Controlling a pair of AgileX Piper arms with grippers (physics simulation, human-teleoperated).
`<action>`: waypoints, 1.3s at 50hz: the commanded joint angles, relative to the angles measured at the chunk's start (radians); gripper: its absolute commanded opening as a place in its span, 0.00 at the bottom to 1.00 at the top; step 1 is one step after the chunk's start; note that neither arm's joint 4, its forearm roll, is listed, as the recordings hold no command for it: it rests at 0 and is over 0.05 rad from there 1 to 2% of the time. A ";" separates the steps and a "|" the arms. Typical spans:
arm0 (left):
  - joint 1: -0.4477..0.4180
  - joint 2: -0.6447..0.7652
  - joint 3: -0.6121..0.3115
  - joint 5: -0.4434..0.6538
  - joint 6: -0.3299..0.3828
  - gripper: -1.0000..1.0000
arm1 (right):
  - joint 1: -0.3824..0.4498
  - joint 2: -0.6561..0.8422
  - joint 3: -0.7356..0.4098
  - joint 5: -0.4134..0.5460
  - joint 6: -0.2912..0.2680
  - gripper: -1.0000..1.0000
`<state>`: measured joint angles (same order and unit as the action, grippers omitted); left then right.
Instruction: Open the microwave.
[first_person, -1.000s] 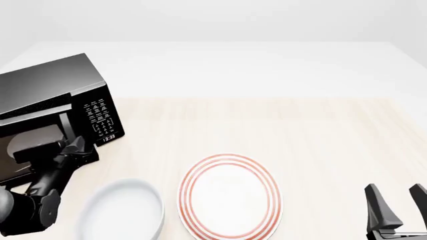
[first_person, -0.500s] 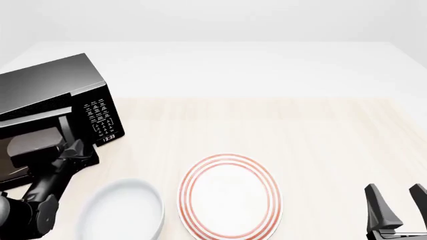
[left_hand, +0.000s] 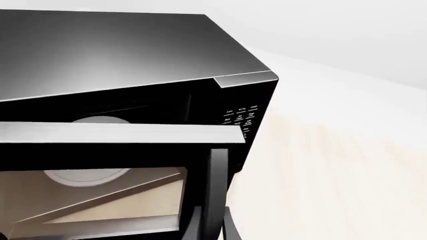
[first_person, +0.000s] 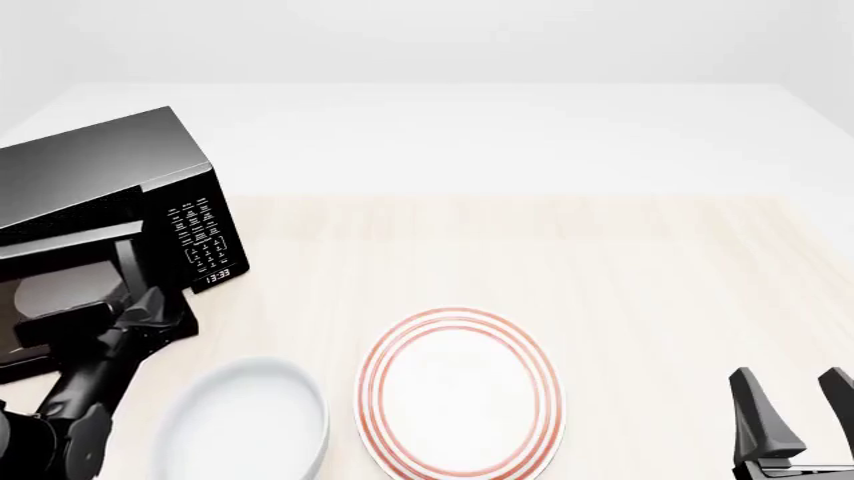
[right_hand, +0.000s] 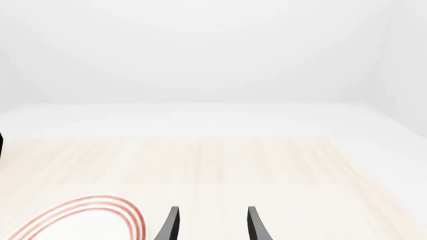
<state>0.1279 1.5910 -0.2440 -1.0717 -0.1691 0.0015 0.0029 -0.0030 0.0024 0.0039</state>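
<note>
Since the earlier frame, the microwave (first_person: 114, 215) door has been swung further out by the left end effector (first_person: 144, 310), apparently clenched on the handle (left_hand: 215, 192) ahead of it; the right end effector (first_person: 790, 405) is held released, well apart.

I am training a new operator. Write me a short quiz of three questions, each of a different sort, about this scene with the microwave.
1. True or false: the microwave door is fully shut.
2. Which gripper is at the door handle? A) left gripper B) right gripper
3. Fill in: the dish nearest the left arm is a plain white ____, beside the red-ringed plate.

Key: 1. False; the door is partly open and the white turntable shows inside. 2. A. 3. bowl.
</note>
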 joint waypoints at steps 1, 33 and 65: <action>-0.016 -0.065 -0.016 -0.048 -0.004 0.00 | 0.000 0.000 0.000 0.000 0.000 1.00; -0.034 -0.068 0.028 -0.102 0.000 0.00 | 0.000 0.000 0.000 0.000 0.000 1.00; -0.025 -0.126 0.085 -0.096 0.019 0.00 | 0.000 0.000 0.000 0.000 0.000 1.00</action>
<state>0.1221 1.5343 -0.1338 -1.1421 -0.1446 0.0016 0.0029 -0.0030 0.0024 0.0038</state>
